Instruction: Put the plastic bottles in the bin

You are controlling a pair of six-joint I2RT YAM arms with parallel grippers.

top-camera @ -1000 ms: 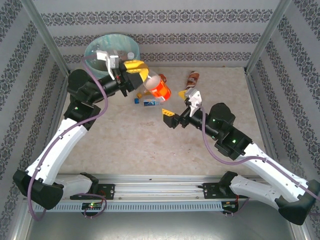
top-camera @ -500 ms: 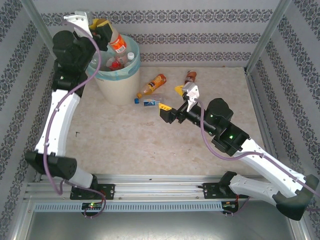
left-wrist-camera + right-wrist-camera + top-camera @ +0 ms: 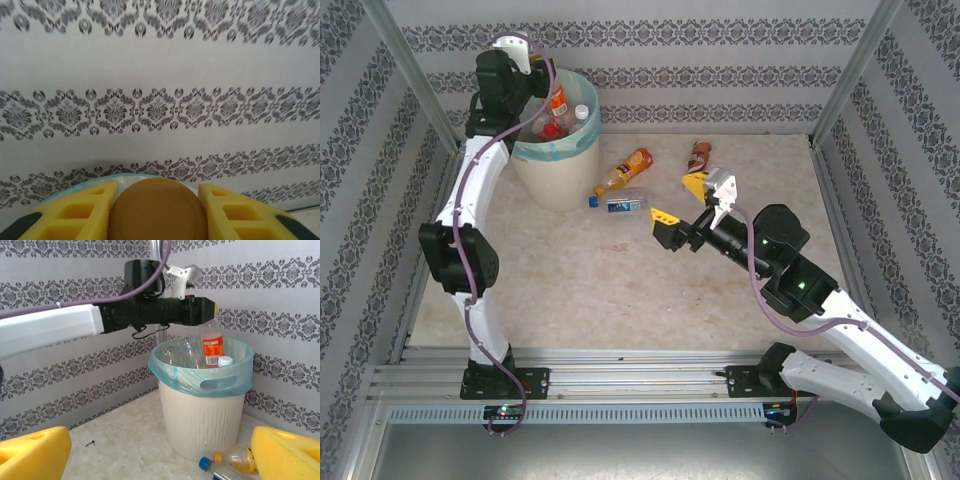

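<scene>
The left tool (image 3: 209,315) is clamping the orange-labelled bottle (image 3: 212,347) by its top, dangling it upright, base dipping inside the bin (image 3: 200,420).

White shells (image 3: 865,340) over black joints (image 3: 455,260), purple cables (image 3: 161,265) trailing alongside; the left claw (image 3: 157,210) and right claw (image 3: 678,200) have chunky yellow fingers (image 3: 30,450).

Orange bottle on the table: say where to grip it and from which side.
Grip the orange bottle across its wide mid-body, from above, probably with the open right gripper. It lies on its side, aslant, so the jaws should straddle its long axis. The blue-capped bottle lies close on its near side, so a low sideways approach looks crowded.
</scene>
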